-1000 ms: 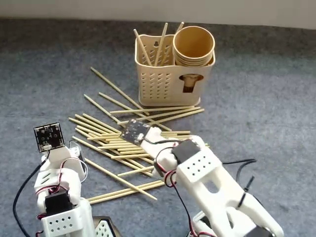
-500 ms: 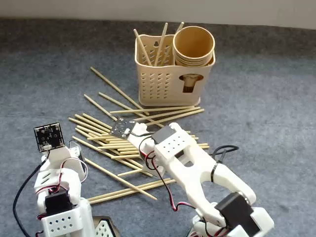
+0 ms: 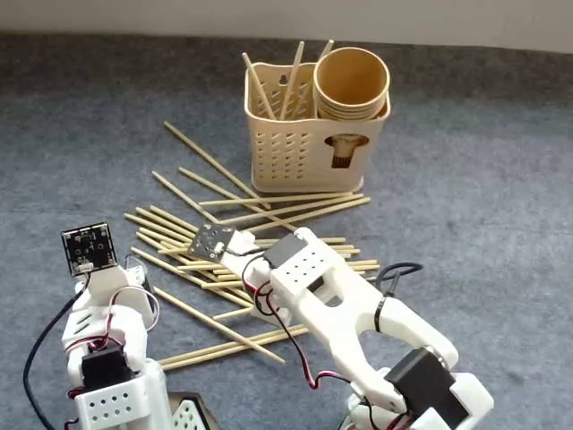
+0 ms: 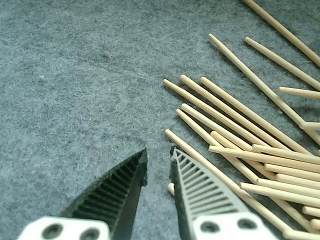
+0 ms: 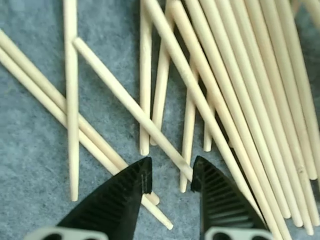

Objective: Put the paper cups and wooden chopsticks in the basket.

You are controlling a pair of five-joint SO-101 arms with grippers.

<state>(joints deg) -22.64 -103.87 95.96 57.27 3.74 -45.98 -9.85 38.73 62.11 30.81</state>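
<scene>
Right pincer (image 5: 172,169) hangs low over the loose wooden chopsticks (image 5: 250,75) in the middle of the surface (image 3: 501,206). Its jaws are a fair way apart with nothing clamped. One slanted stick (image 5: 131,106) ends right by the gap, close to one fingertip, and honestly I can't tell if it touches. From above, my right arm (image 3: 331,287) lies across the near side of the pile, so a good chunk of the sticks is hidden under it, and its white body (image 3: 213,242) covers the fingers. In both wrist views most sticks run off the frame, so I can't count them. Left pincer (image 4: 158,159) is only narrowly parted and holds nothing. It sits over bare grey surface just beside the tips of the outermost sticks on the pile's left side, and my left arm (image 3: 103,349) is by the near left corner. The basket (image 3: 286,161) stands upright near the far edge, well apart from both pincers. It holds a stack of paper cups (image 3: 351,76) in its right half and a few upright sticks (image 3: 294,76) in its left. The basket wall hides the lower part of the cups apart from a peek through a cutout, so no idea how many are nested. There's open grey room along the whole right side and toward the far left corner.
</scene>
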